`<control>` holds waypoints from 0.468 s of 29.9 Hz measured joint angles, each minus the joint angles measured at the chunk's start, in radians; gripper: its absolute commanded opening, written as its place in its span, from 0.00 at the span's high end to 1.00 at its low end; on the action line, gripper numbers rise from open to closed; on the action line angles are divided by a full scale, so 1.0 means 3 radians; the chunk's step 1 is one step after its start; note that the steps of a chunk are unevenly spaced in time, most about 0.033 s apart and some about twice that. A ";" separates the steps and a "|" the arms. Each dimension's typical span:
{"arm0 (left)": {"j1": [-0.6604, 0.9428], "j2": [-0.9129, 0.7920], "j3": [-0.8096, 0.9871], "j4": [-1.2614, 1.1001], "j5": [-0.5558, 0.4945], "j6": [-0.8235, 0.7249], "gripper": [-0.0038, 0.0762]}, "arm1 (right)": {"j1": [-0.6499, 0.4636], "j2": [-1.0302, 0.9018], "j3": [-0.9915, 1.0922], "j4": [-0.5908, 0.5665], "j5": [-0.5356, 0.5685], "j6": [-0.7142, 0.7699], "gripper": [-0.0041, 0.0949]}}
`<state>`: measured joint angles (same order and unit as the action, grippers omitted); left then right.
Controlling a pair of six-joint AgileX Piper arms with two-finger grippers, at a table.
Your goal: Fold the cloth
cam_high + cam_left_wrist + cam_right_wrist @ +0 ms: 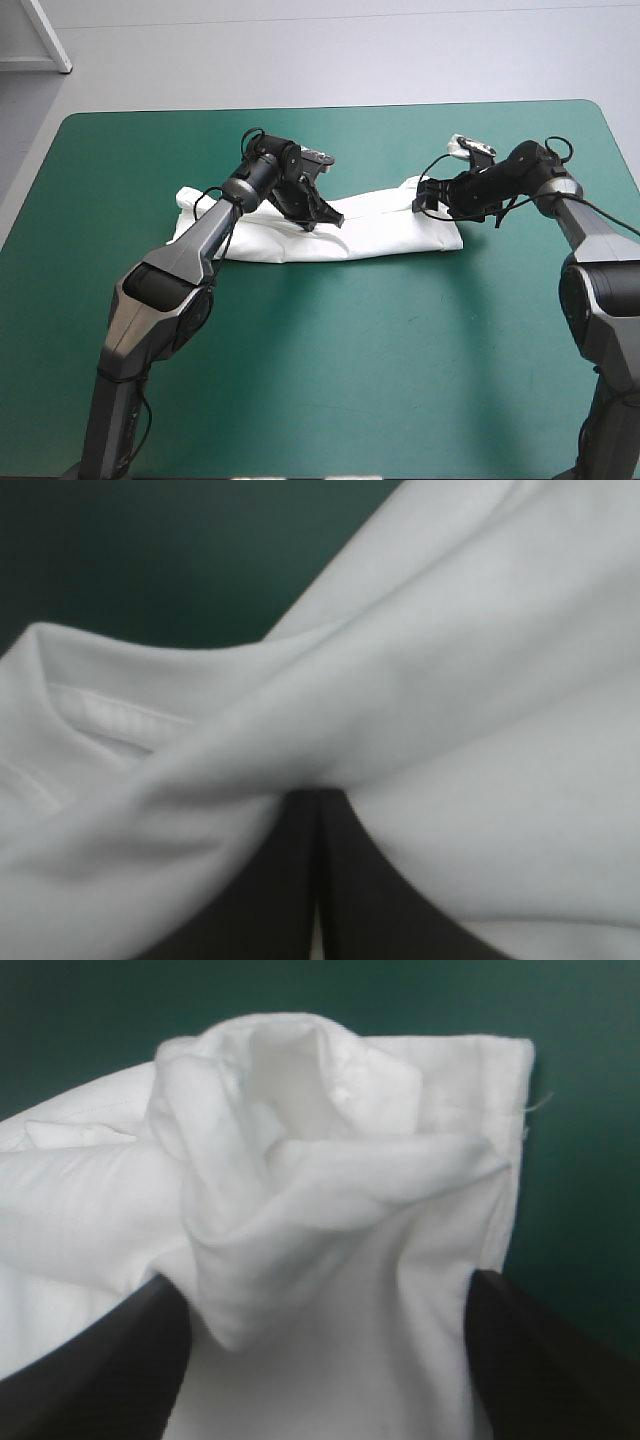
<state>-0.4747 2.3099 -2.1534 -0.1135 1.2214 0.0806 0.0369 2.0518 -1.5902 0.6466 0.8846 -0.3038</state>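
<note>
Left gripper (pixel 320 795): black fingers (pixel 270 900) clenched into one pointed arch, with a thin white sliver in the seam between them. They are pinching the T-shirt (pixel 450 680). A thick fold of cloth drapes over the tips and runs off on both sides. Beside that fold lies a stitched hem band (pixel 100 715). Beyond the cloth, the teal-green cover (pixel 150 550) shows.

Right gripper (pixel 325 1280): released, fingers (pixel 110 1360) standing wide apart at either side. A bunched, rolled-up lump of the T-shirt sits between them and just ahead, not gripped as far as can be seen. Past the lump is a flat hemmed corner (pixel 505 1070), with a loose thread (pixel 540 1100) sticking out over the cover.

High view: the T-shirt (pixel 380 230) lies as a long, narrow folded band across the middle of the table (pixel 350 380), running left to right, somewhat nearer the far edge than the near one. The left gripper (pixel 322 218) is down on the band about midway along it. The right gripper (pixel 425 200) is at the band's right end, on its far edge. The left end of the band (pixel 190 200) is rumpled and free of both grippers.
</note>
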 measured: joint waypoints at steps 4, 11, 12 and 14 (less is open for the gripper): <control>0.0000 0.0001 0.0000 -0.0007 0.0000 0.0000 0.96 | 0.0117 0.0022 0.0000 0.0000 0.0041 0.0000 0.64; 0.0000 0.0001 0.0000 -0.0007 0.0000 0.0000 0.96 | 0.0271 0.0062 0.0010 0.0000 0.0063 0.0015 0.97; 0.0000 0.0001 0.0000 -0.0010 0.0000 0.0000 0.96 | 0.0271 0.0059 0.0010 -0.0004 0.0060 0.0015 0.97; 0.0000 0.0001 0.0000 -0.0010 0.0000 0.0000 0.96 | 0.0271 0.0038 0.0010 -0.0020 0.0053 0.0015 0.97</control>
<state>-0.4747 2.3103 -2.1534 -0.1166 1.2214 0.0806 0.1182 2.0631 -1.5873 0.6407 0.9005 -0.2993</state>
